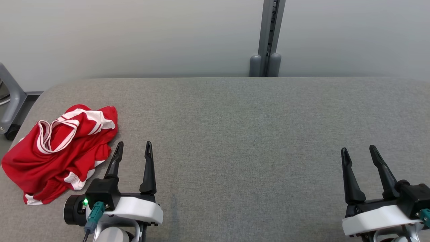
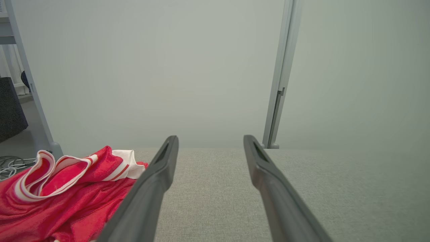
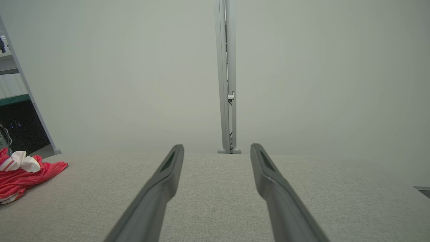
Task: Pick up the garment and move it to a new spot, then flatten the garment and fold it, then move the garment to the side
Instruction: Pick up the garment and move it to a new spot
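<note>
Lying crumpled — one garment (image 1: 57, 154); two splayed tools: left tool (image 1: 134, 144), right tool (image 1: 357, 148).

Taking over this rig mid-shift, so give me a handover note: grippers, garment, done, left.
Left gripper: open, empty, just right of the garment.
Right gripper: open, empty, at the right side of the table.
Garment: red with white trim, crumpled at the table's left end.
Done: nothing yet.
Left: pick up, move, flatten, fold, set aside.
</note>
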Robot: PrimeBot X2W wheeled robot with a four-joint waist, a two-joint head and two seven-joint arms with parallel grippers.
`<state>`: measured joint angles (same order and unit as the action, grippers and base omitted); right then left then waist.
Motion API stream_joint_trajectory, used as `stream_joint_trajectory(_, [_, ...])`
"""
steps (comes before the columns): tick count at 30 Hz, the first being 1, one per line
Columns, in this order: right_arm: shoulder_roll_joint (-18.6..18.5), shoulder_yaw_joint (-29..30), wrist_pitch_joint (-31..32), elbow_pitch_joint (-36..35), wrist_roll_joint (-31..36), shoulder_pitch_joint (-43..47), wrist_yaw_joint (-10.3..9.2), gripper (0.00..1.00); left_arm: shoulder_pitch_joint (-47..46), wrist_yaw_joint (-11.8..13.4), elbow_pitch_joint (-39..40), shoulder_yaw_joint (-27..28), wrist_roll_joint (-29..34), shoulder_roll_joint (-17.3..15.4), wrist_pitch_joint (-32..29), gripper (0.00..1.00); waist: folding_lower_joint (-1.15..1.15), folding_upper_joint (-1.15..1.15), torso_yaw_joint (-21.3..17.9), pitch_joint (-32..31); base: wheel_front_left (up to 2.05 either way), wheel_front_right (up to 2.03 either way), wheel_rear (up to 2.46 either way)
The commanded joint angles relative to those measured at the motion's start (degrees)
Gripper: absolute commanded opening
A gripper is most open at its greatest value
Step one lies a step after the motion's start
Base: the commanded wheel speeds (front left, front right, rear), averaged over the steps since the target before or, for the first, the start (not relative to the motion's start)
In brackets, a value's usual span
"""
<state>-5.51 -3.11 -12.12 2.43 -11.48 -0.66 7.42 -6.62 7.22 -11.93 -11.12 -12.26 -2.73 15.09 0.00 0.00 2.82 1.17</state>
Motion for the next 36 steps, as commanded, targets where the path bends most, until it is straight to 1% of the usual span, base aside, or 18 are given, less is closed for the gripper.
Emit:
stream_joint_trajectory(1, [-0.1, -0.1, -0.3, -0.1, -0.3, -0.3, 0.12, 1.0, -1.2, 0.4, 0.0, 0.1, -0.3, -0.3, 0.1, 1.0, 0.0, 0.0, 0.2, 0.0, 0.0, 0.0, 0.0])
stream_joint_trajectory(5, [-0.1, -0.6, -0.5, 0.1, -0.6, -0.4, 0.12, 1.0, -1.4, 0.4, -0.2, 0.0, -0.6, -0.3, 0.1, 1.0, 0.0, 0.0, 1.7, 0.2, 0.0, 0.0, 0.0])
stream_joint_trajectory(9, [-0.3, -0.5, -0.6, 0.2, -0.7, -0.3, 0.12, 1.0, -1.7, 0.6, -0.5, 0.0, -1.0, -0.3, 0.1, 1.0, 0.0, 0.0, 4.0, 0.3, 0.0, 0.0, 0.0])
stream_joint_trajectory(23, [-0.3, -1.0, -0.6, -0.1, -1.5, -0.4, 0.12, 1.0, -1.2, 1.0, -0.2, 0.1, -1.5, -0.3, 0.1, 1.0, 0.0, 0.0, 15.2, 1.3, 0.0, 0.0, 0.0])
stream_joint_trajectory(28, [-0.7, -1.5, -0.5, 0.1, -1.9, -0.6, 0.12, 1.0, -0.7, 1.0, 0.1, -0.1, -2.0, -0.3, 0.1, 1.0, 0.0, 0.0, 18.6, 1.4, 0.0, 0.0, 0.0])
stream_joint_trajectory(32, [-0.8, -1.7, -0.6, 0.4, -2.2, -0.7, 0.12, 1.0, -0.1, 1.1, 0.0, -0.1, -2.5, -0.3, 0.1, 1.0, 0.0, 0.0, 20.6, 1.2, 0.0, 0.0, 0.0])
stream_joint_trajectory(36, [-0.5, -1.9, -0.6, 0.5, -2.1, -0.7, 0.12, 1.0, 0.1, 1.0, -0.1, 0.3, -2.5, -0.3, 0.1, 1.0, 0.0, 0.0, 21.7, 1.0, 0.0, 0.0, 0.0])
